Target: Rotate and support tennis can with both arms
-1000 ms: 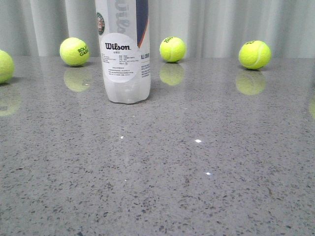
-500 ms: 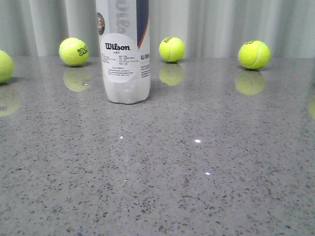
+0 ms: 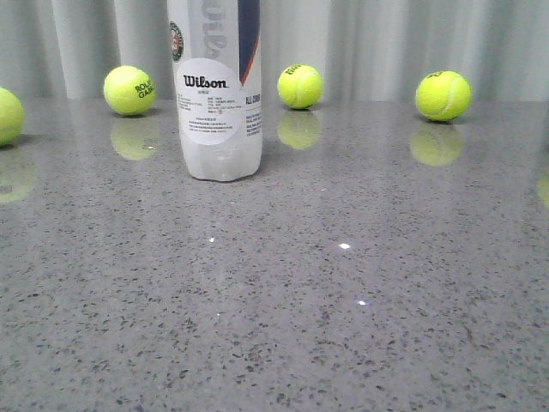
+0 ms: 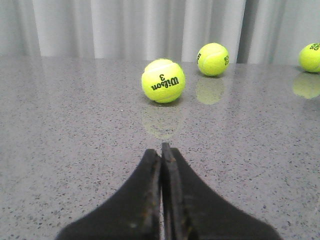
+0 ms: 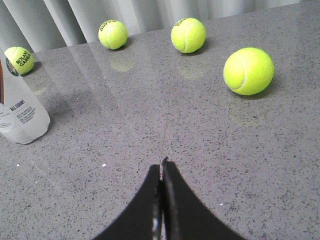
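The tennis can (image 3: 216, 94) stands upright on the grey table at the back left of the front view; it is a clear-whitish tube with a round white Wilson label and a navy and orange stripe, its top cut off by the frame. Its lower part also shows at the edge of the right wrist view (image 5: 20, 115). My left gripper (image 4: 161, 152) is shut and empty above bare table, facing a Wilson 3 ball. My right gripper (image 5: 161, 167) is shut and empty, well away from the can. Neither arm shows in the front view.
Yellow-green tennis balls lie along the back of the table (image 3: 343, 283): one left of the can (image 3: 129, 90), one right of it (image 3: 300, 86), one far right (image 3: 443, 95), one at the left edge (image 3: 7, 116). A ball (image 4: 163, 81) lies ahead of my left gripper; another (image 5: 248, 71) lies ahead of my right.
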Controlling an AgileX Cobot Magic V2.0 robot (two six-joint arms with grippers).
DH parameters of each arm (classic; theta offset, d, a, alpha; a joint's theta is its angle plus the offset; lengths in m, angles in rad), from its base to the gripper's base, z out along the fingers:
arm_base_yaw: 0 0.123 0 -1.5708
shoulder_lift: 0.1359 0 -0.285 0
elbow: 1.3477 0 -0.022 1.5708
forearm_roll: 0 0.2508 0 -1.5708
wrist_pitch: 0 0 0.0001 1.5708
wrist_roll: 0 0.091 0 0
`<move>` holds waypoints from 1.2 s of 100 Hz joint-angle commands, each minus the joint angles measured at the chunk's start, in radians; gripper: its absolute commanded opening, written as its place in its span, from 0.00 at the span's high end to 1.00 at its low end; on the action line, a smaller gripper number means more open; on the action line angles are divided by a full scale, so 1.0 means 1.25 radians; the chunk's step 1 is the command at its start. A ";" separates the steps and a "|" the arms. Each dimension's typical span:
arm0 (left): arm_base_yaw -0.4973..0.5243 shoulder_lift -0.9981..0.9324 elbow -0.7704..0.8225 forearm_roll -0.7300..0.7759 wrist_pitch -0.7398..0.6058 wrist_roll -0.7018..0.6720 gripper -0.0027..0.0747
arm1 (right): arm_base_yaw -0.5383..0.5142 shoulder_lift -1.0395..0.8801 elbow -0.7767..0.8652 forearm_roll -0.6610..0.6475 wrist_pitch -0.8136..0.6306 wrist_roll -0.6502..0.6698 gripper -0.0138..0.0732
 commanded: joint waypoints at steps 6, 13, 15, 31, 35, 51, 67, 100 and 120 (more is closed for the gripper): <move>0.000 -0.018 0.038 -0.009 -0.066 -0.008 0.99 | -0.005 0.008 -0.020 -0.002 -0.064 -0.003 0.88; 0.000 -0.018 0.038 -0.009 -0.066 -0.008 0.99 | -0.005 0.008 -0.020 -0.002 -0.064 -0.003 0.88; 0.000 -0.018 0.038 -0.009 -0.066 -0.008 0.99 | -0.005 0.008 -0.020 -0.002 -0.064 -0.003 0.88; 0.000 -0.018 0.038 -0.009 -0.066 -0.008 0.99 | -0.008 0.008 -0.010 -0.008 -0.079 -0.003 0.88; 0.000 -0.018 0.038 -0.009 -0.066 -0.008 0.99 | -0.016 0.008 -0.001 -0.023 -0.100 -0.003 0.88; 0.000 -0.018 0.038 -0.009 -0.066 -0.008 0.99 | -0.077 0.007 0.069 -0.020 -0.245 -0.064 0.88; 0.000 -0.018 0.038 -0.009 -0.066 -0.008 0.99 | -0.155 -0.011 0.190 0.119 -0.461 -0.256 0.88; 0.000 -0.018 0.038 -0.009 -0.066 -0.008 0.99 | -0.255 -0.187 0.359 0.081 -0.494 -0.282 0.88; 0.000 -0.018 0.038 -0.009 -0.066 -0.008 0.99 | -0.255 -0.195 0.358 0.073 -0.483 -0.282 0.88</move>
